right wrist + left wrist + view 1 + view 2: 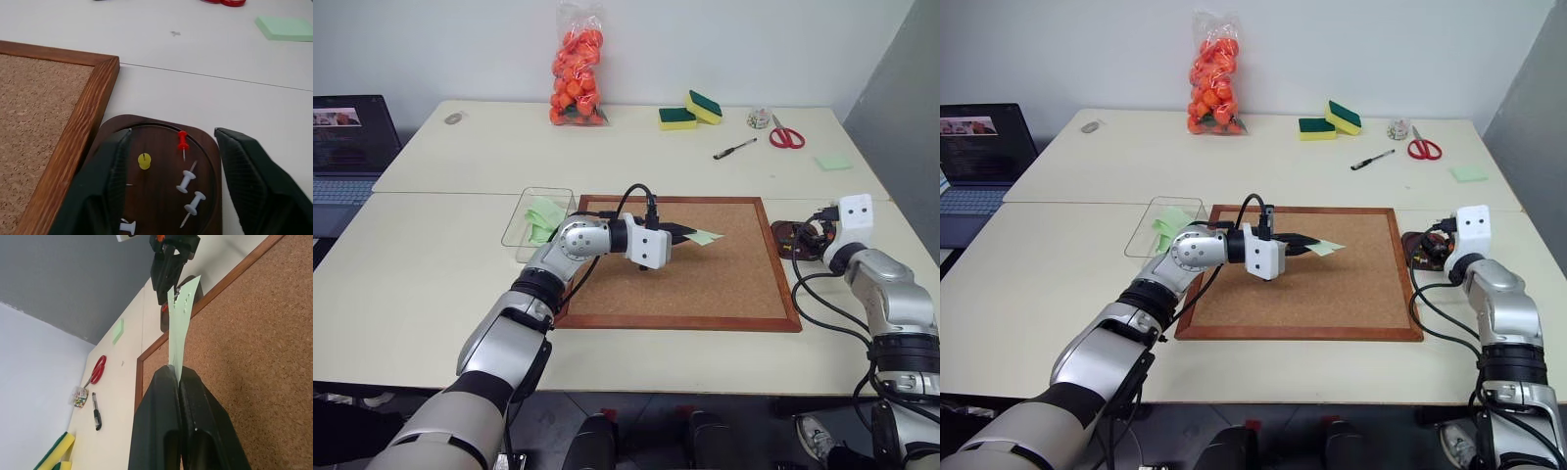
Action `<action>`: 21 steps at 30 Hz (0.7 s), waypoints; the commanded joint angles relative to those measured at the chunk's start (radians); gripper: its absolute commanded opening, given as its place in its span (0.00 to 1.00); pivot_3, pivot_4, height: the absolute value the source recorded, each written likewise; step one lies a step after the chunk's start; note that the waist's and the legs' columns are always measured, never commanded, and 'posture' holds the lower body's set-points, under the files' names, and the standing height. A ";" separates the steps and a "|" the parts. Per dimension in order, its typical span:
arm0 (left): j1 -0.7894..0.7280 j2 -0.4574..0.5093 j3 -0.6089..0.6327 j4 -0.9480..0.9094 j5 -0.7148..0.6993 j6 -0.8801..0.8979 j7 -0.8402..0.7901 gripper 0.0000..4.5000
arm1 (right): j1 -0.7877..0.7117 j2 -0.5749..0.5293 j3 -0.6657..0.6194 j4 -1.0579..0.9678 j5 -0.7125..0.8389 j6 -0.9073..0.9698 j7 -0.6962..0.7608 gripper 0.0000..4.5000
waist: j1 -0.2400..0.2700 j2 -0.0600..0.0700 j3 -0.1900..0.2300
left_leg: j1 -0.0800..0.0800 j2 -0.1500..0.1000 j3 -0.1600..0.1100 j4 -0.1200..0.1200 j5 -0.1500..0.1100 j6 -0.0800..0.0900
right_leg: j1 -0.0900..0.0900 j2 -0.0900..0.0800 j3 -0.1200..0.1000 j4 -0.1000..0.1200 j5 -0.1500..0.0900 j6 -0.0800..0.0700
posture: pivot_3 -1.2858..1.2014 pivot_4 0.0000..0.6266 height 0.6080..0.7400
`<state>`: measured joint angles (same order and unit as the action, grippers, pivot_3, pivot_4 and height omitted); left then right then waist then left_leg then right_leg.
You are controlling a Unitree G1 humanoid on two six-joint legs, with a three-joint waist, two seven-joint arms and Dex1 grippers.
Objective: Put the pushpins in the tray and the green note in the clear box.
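As we read it, lines run from the jaws outward.
Left jaws: left gripper point(178, 377) pinched tight on the green note point(180, 328); we see the slip edge-on between the two black fingers point(156, 426).
Green note: held above the corkboard point(724, 274), sticking out level past the fingertips, not touching the cork.
Right jaws: right gripper point(171, 161) spread wide, nothing between them; we see one finger on each side of the tray point(161, 125), just over it.
Tray: dark brown, on the surface point(440, 284) right beside the corkboard's right frame.
Pushpins: pushpins point(188, 181) lie in the tray; we count one red, one yellow, three white, the lowest white one partly cut off.
Clear box: clear box point(524, 211) sits at the corkboard's far-left corner, with pale green paper inside.
Further out: pale green pad point(286, 27) beyond the tray; scissors point(786, 134), pen point(734, 149), small jar point(760, 117), sponges point(690, 110), bag of orange balls point(578, 69) along the far edge; laptop point(347, 147) at far left.
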<state>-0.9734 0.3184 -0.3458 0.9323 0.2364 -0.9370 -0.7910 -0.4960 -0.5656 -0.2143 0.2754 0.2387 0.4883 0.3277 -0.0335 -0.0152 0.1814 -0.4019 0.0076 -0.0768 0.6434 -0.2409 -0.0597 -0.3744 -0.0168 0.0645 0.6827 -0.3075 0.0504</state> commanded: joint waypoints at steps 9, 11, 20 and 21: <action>0.045 0.067 0.084 -0.145 -0.054 0.157 0.037 0.00 | 0.179 -0.024 0.040 -0.469 0.124 0.002 0.214 0.99 | -0.002 0.000 0.000 | 0.000 0.000 0.000 0.000 0.000 0.000 | 0.000 0.000 0.000 0.000 0.000 0.000 | 0.52 0.24 1.00; 0.072 0.096 0.102 -0.204 -0.061 0.215 0.041 0.00 | 0.206 -0.021 0.052 -0.551 0.156 0.018 0.244 0.99 | -0.006 0.000 0.000 | 0.000 0.001 0.000 0.000 0.000 0.000 | 0.000 0.000 0.000 0.000 0.000 0.000 | 0.52 0.24 1.00; 0.257 0.326 0.206 -0.555 -0.031 0.608 0.042 0.00 | 0.093 0.020 0.088 -0.761 0.446 0.236 0.310 0.99 | -0.022 0.000 0.000 | 0.001 0.002 -0.002 0.001 0.000 0.000 | 0.000 0.001 -0.001 0.002 0.000 0.000 | 0.52 0.24 1.00; 0.271 0.346 0.216 -0.583 -0.029 0.648 0.042 0.00 | 0.076 0.015 0.097 -0.764 0.464 0.252 0.321 0.99 | -0.022 0.000 0.000 | 0.001 0.002 -0.002 0.001 0.000 0.000 | 0.000 0.001 -0.001 0.002 0.000 0.000 | 0.52 0.24 1.00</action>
<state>-0.7082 0.6325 -0.1785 0.4368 0.2071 -0.3680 -0.7542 -0.3816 -0.5418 -0.1237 -0.4376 0.6396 0.7105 0.6187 -0.0551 -0.0147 0.1816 -0.4012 0.0096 -0.0789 0.6443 -0.2410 -0.0597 -0.3742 -0.0157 0.0634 0.6854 -0.3075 0.0504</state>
